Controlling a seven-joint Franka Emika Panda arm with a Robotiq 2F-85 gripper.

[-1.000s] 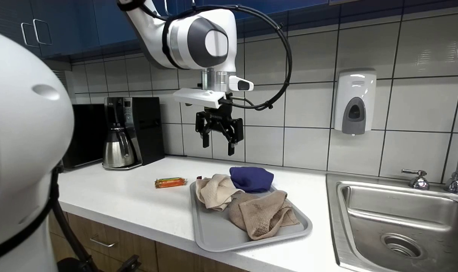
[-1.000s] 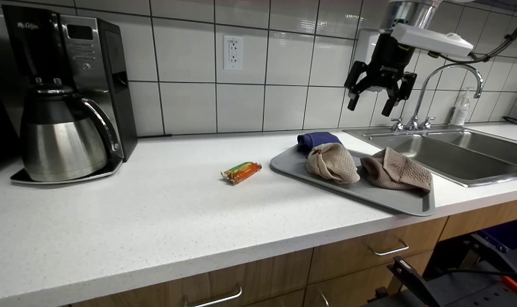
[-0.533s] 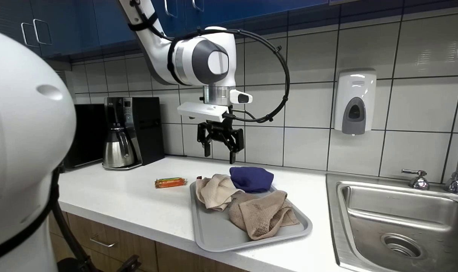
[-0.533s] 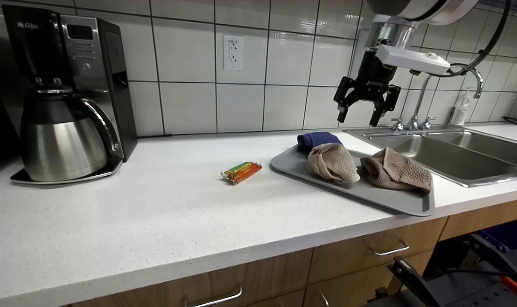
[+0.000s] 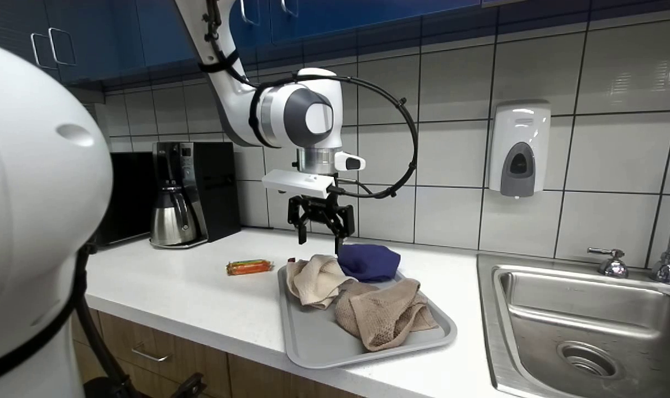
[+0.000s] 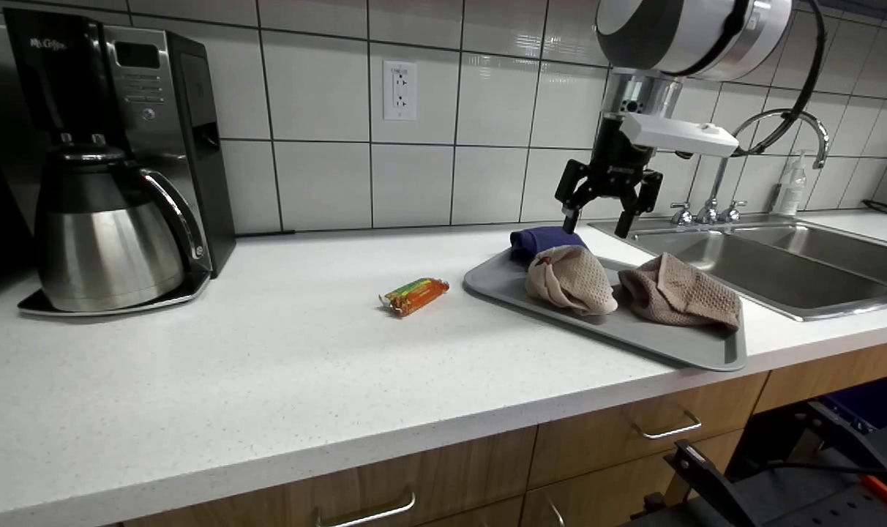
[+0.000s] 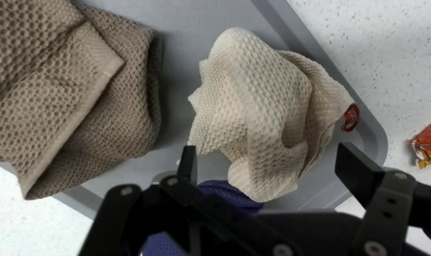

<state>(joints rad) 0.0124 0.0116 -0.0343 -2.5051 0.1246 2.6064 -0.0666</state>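
My gripper (image 5: 320,245) hangs fingers down above the back of a grey tray (image 5: 324,351), jaws wide apart and nothing between them. In the wrist view a crumpled cream cloth (image 7: 261,103) lies below and ahead of the fingertips. A small red lettered piece (image 7: 350,117) pokes out at its edge; the rest of that piece is hidden. The folded brown cloth (image 7: 94,99) lies to one side. A purple-blue cloth (image 7: 233,192) is largely covered by the gripper there, but shows in both exterior views, bunched at the tray's back (image 6: 546,240). No contact shows.
An orange-and-green wrapped bar (image 6: 416,296) lies on the white counter beside the tray. Further along stands a coffee maker with a steel carafe (image 6: 110,241). Opposite is a steel sink (image 5: 589,331) with a faucet (image 6: 729,161). A soap dispenser (image 5: 520,149) hangs on the tiled wall.
The arm has come down steadily toward the tray, and in an exterior view it also shifts toward the coffee maker side. The jaws stay open. Cloths, tray and bar have not moved.
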